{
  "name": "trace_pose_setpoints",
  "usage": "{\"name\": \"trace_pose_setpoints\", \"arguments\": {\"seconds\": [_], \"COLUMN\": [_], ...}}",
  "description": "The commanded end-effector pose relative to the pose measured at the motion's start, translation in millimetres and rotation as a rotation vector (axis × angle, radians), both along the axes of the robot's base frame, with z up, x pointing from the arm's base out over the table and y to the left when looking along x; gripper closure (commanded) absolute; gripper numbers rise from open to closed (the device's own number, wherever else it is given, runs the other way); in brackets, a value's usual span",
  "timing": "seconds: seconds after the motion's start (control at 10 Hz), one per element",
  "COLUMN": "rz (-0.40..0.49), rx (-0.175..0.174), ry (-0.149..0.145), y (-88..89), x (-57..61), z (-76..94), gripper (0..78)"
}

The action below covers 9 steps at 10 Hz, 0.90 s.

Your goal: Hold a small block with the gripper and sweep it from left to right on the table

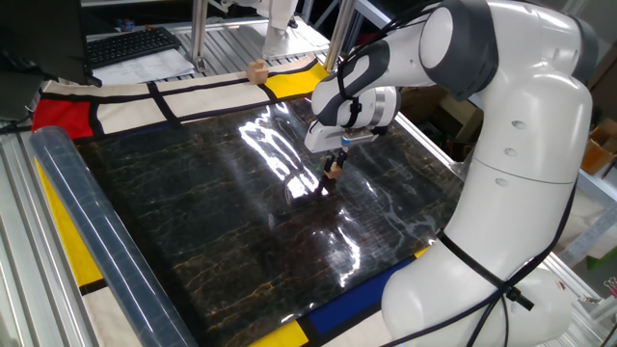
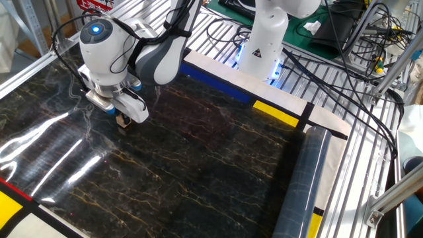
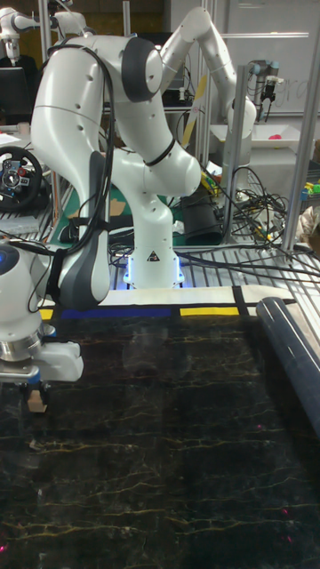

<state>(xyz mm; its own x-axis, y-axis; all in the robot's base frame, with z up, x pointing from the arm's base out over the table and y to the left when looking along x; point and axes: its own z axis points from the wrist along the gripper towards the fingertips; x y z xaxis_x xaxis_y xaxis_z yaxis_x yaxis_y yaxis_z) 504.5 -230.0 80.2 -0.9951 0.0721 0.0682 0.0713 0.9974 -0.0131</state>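
The small block point(image 1: 333, 173), a tiny tan-brown wooden cube, is pinched between the black fingers of my gripper point(image 1: 333, 168), which points straight down and holds it at the surface of the table point(image 1: 193, 222). In the other fixed view the small block point(image 2: 123, 123) sits under the gripper point(image 2: 122, 119) at the left part of the glossy black table point(image 2: 198, 165). The tall fixed view shows the gripper point(image 3: 34, 391) shut on the block point(image 3: 36, 402) at the far left of the table point(image 3: 178, 444). The white wrist hides the finger roots.
A paler, larger wooden cube point(image 1: 256, 70) rests on the cloth border at the back. A clear plastic roll point(image 1: 96, 241) lies along one table edge, also seen as the roll point(image 2: 301, 185) and the roll point(image 3: 289, 347). Cables and the robot base point(image 2: 261, 46) stand behind the table.
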Motion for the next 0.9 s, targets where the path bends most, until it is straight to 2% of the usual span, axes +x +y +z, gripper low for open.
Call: {"name": "trace_pose_setpoints", "arguments": {"seconds": [0.1, 0.2, 0.3, 0.5, 0.9], "rz": [0.188, 0.191, 0.179, 0.189, 0.192], "rx": [0.001, 0.002, -0.009, -0.008, -0.006], "ry": [-0.007, -0.007, 0.002, 0.020, 0.029], "y": [-0.6, -0.6, -0.6, 0.9, 2.6], "x": [0.8, 0.8, 0.8, 1.2, 3.2], "z": [1.2, 1.2, 1.1, -5.0, -4.9], "gripper": [76.4, 76.4, 76.4, 76.4, 76.4]}}
